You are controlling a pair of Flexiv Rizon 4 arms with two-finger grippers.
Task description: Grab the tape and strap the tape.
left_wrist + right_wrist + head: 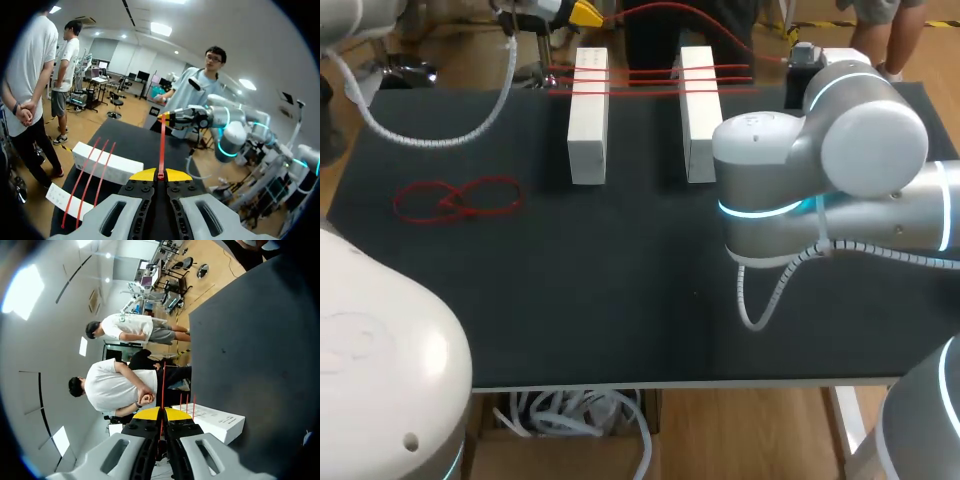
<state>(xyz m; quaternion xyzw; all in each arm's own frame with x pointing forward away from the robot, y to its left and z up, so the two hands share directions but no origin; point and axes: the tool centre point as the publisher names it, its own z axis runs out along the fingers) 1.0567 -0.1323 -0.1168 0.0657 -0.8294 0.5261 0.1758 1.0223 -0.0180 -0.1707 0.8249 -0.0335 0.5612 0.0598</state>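
Two white blocks (587, 115) (698, 110) stand side by side at the table's far side, with several red tape bands (640, 78) stretched across both. A further length of red tape (670, 10) arcs above them from my left gripper (586, 13) at the far left to my right gripper (798, 55) at the far right. In the left wrist view my left gripper (161, 175) is shut on this red tape (162, 142), which runs straight ahead to my right gripper (170, 117). My right gripper (162, 414) is shut on the tape's (163, 385) other end, beside a white block (215, 422).
A loose tangle of red tape (455, 198) lies on the black table (620, 300) at the left. My right arm's big elbow (820, 170) hangs over the table's right half. A white cable (440, 125) droops from the left arm.
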